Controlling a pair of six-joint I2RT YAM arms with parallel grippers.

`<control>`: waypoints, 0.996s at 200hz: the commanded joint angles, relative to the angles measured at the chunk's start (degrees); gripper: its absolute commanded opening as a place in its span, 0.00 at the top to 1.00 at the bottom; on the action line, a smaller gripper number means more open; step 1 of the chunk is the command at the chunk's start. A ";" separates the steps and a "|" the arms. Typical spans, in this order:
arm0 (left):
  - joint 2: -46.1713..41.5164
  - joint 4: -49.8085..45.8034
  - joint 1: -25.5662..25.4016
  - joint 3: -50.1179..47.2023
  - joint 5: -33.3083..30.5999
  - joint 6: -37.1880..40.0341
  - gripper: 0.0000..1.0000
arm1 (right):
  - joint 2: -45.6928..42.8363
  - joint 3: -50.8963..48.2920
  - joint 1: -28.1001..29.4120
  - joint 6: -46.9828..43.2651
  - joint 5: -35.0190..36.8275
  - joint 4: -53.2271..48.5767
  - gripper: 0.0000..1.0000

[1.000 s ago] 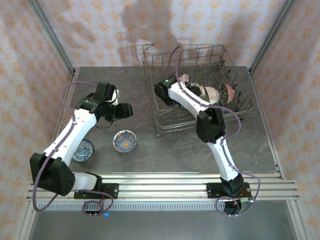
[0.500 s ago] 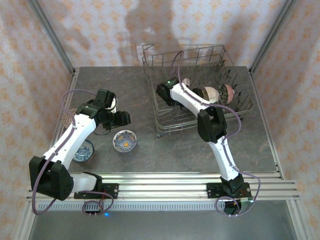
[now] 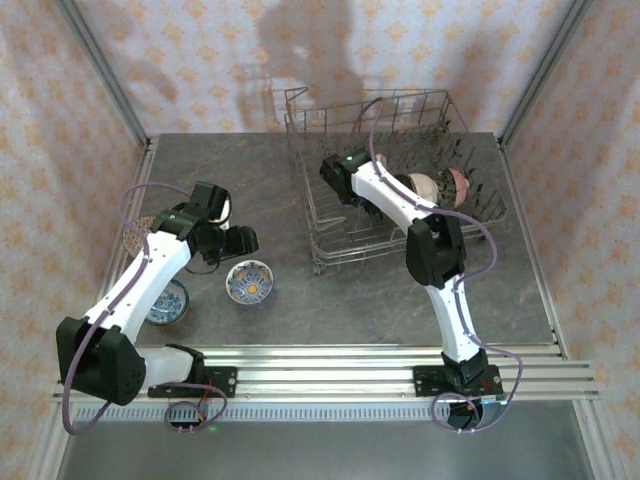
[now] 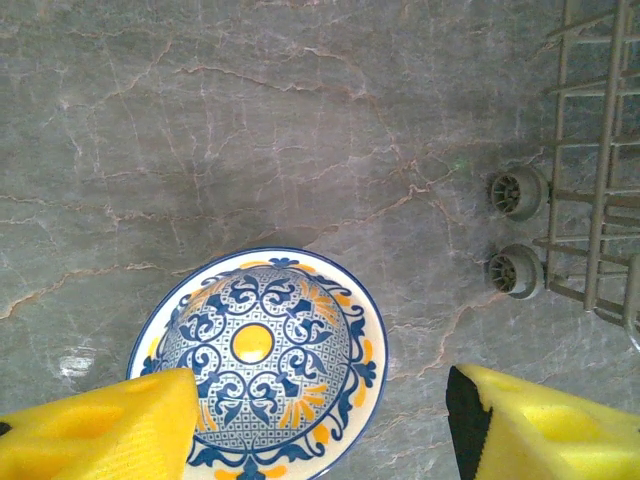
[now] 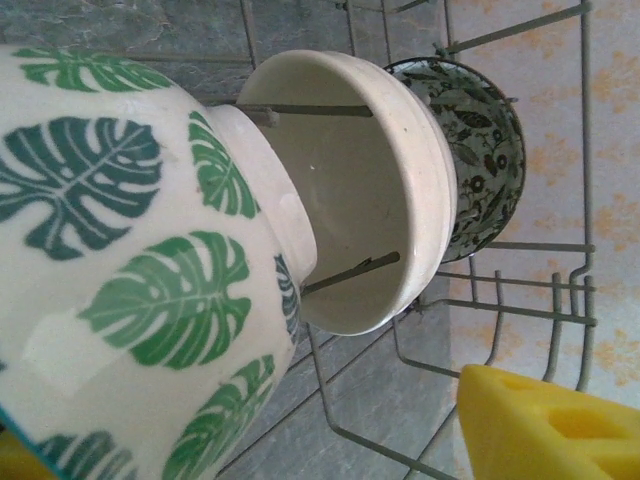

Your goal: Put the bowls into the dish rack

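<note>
1. We are seeing the green-leaf bowl (image 5: 150, 250) inside the dish rack (image 5: 560, 300), right beside a cream bowl (image 5: 360, 200) and a dark floral bowl (image 5: 480, 150) standing among the tines.
2. The right gripper (image 5: 240, 435) is straddling it released, with the visible pad clear of the bowl. We are judging this placement nearly done.
3. The left gripper (image 4: 320, 410) is hovering spread over the blue-and-yellow bowl (image 4: 255, 365) on the table (image 4: 250, 120). The next move is calling for a descent and a rim pinch.
4. We are finding no readable writing.
</note>
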 commanded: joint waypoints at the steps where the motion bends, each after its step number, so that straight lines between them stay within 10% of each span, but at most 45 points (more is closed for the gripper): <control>1: -1.90 -2.56 0.50 -0.68 -2.20 -1.64 0.32 | -5.07 -1.43 0.53 -2.67 -6.03 4.20 0.25; 199: -4.98 -4.77 6.16 -7.15 -5.62 -4.89 0.27 | -14.61 -4.38 0.45 -5.29 -17.98 8.66 0.23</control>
